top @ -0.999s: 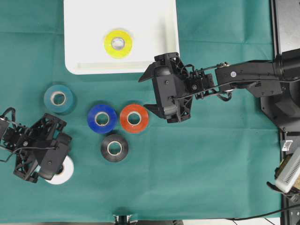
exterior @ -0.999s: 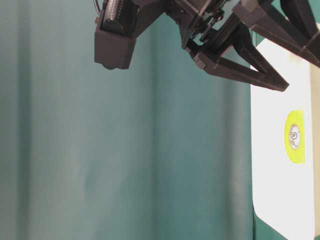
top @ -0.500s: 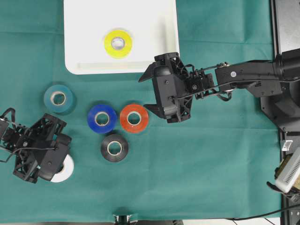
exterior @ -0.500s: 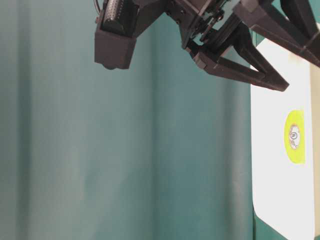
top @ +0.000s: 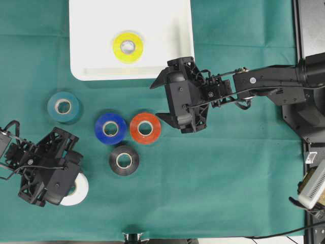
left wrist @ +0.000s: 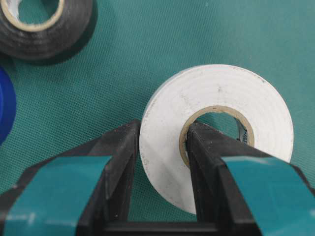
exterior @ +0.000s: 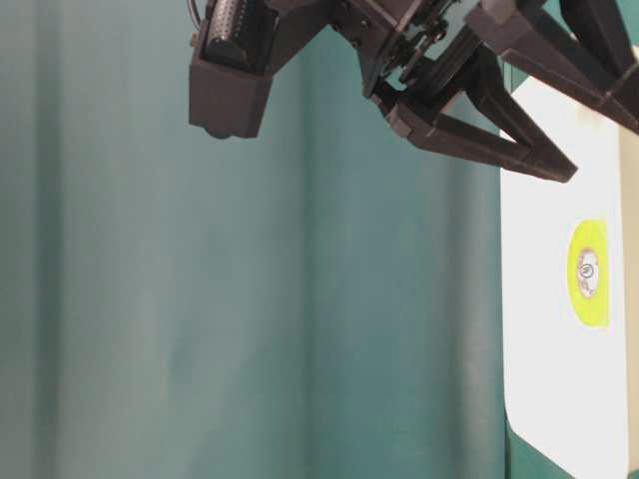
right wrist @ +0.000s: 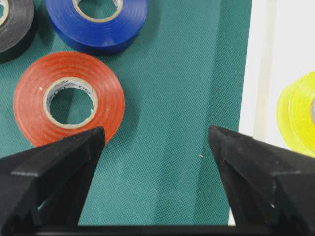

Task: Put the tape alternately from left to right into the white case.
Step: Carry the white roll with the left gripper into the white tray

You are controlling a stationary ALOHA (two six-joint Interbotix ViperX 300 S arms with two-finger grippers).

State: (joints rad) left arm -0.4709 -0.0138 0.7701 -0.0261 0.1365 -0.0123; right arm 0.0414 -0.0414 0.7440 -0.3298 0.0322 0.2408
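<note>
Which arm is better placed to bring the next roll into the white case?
Left: the left gripper is shut on the white roll. The right gripper hangs open and empty.

Teal-green cloth (top: 228, 193) over the bench. White case (top: 91, 30) holding a yellow roll (top: 127, 47). On the cloth: teal roll (top: 64, 107), blue roll (top: 110, 128), orange-red roll (top: 145, 128), black roll (top: 124, 160), white roll (left wrist: 216, 132), all with pale cardboard cores. Black fingers (left wrist: 118, 167), teal pads.
</note>
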